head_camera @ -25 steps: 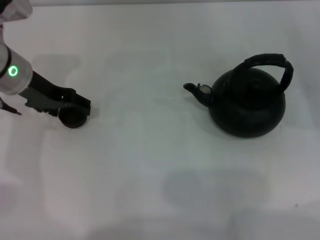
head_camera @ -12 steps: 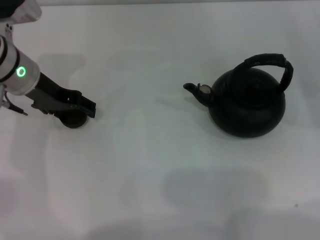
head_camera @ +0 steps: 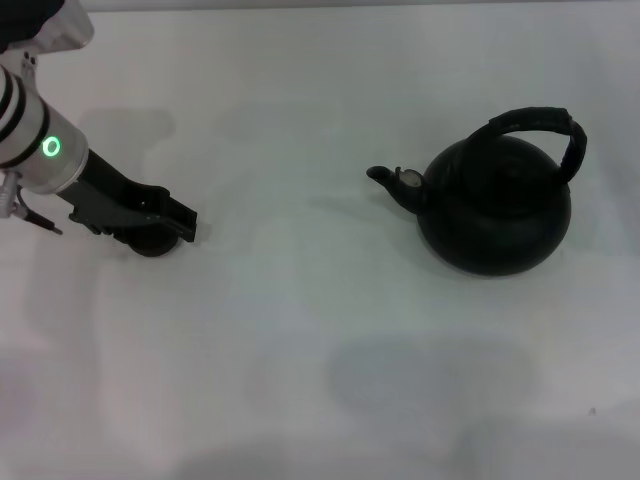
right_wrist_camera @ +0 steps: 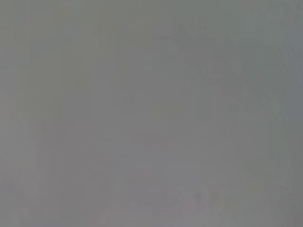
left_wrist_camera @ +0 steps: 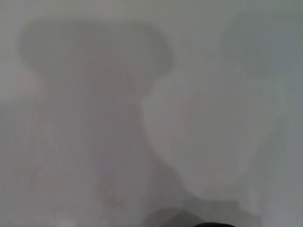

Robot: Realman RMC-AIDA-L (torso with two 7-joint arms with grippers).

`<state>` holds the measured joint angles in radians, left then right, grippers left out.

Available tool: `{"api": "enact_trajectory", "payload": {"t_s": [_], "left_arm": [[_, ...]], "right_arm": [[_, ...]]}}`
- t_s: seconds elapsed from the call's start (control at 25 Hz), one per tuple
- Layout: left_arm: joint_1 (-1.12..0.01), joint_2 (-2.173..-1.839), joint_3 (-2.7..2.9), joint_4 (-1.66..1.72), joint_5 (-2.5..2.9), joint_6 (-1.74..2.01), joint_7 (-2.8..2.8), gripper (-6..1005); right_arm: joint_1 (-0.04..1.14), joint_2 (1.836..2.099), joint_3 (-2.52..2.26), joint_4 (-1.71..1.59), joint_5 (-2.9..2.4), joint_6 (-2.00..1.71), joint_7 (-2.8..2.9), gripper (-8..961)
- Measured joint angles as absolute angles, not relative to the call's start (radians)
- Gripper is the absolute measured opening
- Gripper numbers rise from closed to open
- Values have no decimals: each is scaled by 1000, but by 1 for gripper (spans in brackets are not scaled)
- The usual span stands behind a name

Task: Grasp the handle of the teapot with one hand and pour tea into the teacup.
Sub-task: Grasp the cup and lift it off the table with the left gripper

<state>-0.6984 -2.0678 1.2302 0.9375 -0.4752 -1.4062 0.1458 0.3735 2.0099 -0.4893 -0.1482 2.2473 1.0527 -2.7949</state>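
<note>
The teapot (head_camera: 495, 205), large, round and matte black, stands on the white table at the right of the head view, its short spout (head_camera: 383, 177) pointing left. Its thick black handle (head_camera: 540, 125) arches over the lid with nothing holding it. At the far left, the small dark teacup (head_camera: 150, 244) sits on the table, mostly covered by my left gripper (head_camera: 165, 222), which reaches over it from the arm with the green ring light. My right gripper is out of view. The right wrist view shows only a blank grey surface.
The white table (head_camera: 300, 330) stretches wide between the teacup and the teapot and in front of both. In the left wrist view I see only table surface (left_wrist_camera: 199, 94) with soft shadows on it.
My left arm has moved a little to the right and toward the front, so its gripper covers more of the teacup. The teapot has not moved.
</note>
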Motion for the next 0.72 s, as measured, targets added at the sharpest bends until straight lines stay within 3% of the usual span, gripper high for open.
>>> {"api": "enact_trajectory", "payload": {"t_s": [0.08,0.4,0.72], "left_arm": [[-698,-2068,1230,937,-476,-1406,145,875],[-706,-2068,1230,921,-479,-1404,143,716],[-748,-2064,1230,931,-481,-1398,138,709]], "right_arm": [[373,2010,-489,-150,2247,1045,-2795,854],[375,2009,-489,-150,2247,1041,-2795,854],[372,2009,-489,-150,2247,1041,-2795,854]]}}
